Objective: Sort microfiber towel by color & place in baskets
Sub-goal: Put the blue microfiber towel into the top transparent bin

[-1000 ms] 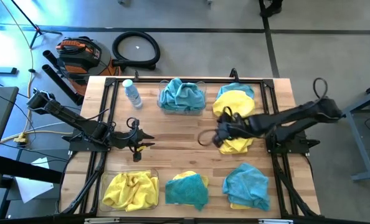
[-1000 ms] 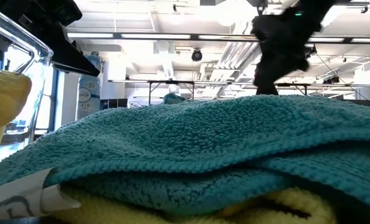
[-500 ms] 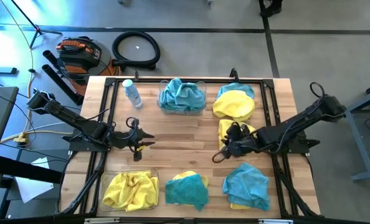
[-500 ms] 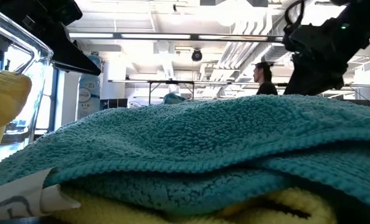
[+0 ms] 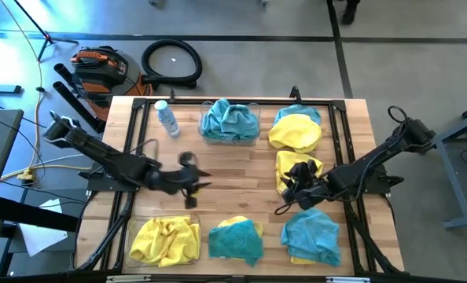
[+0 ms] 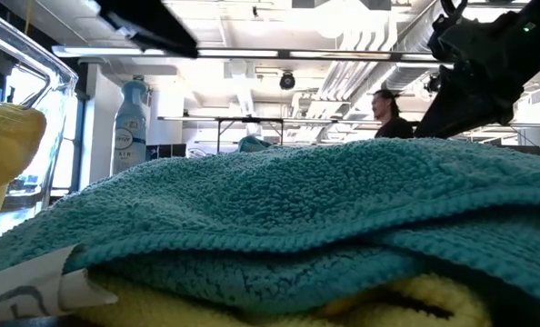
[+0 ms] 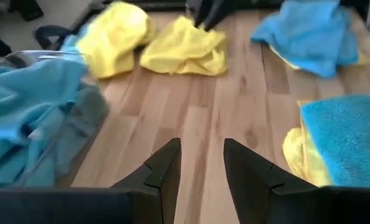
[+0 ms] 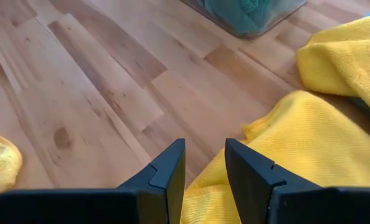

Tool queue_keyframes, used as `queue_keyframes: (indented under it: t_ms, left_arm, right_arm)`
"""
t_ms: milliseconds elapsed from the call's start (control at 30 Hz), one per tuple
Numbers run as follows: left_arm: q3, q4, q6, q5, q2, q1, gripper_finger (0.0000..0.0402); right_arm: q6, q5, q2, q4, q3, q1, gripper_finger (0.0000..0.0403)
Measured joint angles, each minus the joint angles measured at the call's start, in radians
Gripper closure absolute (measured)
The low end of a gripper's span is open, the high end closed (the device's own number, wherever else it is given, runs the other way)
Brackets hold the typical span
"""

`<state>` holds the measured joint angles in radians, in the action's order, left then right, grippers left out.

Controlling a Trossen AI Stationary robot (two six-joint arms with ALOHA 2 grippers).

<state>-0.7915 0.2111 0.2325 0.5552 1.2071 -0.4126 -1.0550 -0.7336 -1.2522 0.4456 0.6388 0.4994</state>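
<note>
Right gripper (image 5: 290, 191) part open, empty (over yellow towel (image 5: 296, 167)), left gripper (image 5: 193, 180) likewise, mid-table.

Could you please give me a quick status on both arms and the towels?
Left gripper open, empty, mid-table. Right gripper open, empty, beside loose yellow towel. Far basket holds teal, near basket yellow; three piles unsorted. Nothing blocking.

No legible txt; air freshener bottle (image 6: 130, 127) label and towel tag (image 6: 34, 282) print unreadable.
</note>
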Motion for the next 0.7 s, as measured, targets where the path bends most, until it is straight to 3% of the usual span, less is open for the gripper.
queue_keyframes:
  t_ms: [367,567,700]
  left_arm:
    - [-0.526,0.255,0.000,-0.214,0.484,-0.002,0.0291]
    - [-0.679,0.346,0.029,-0.355,0.660,-0.002,0.0291]
    - [-0.713,0.363,0.059,-0.387,0.734,-0.003,0.0291]
  right_arm:
    - [-0.021,-0.001,-0.013,0.004,0.000,0.031,0.0293]
    - [-0.020,-0.004,-0.013,0.001,0.000,0.037,0.0293]
    - [-0.019,-0.004,-0.013,0.003,0.000,0.037,0.0293]
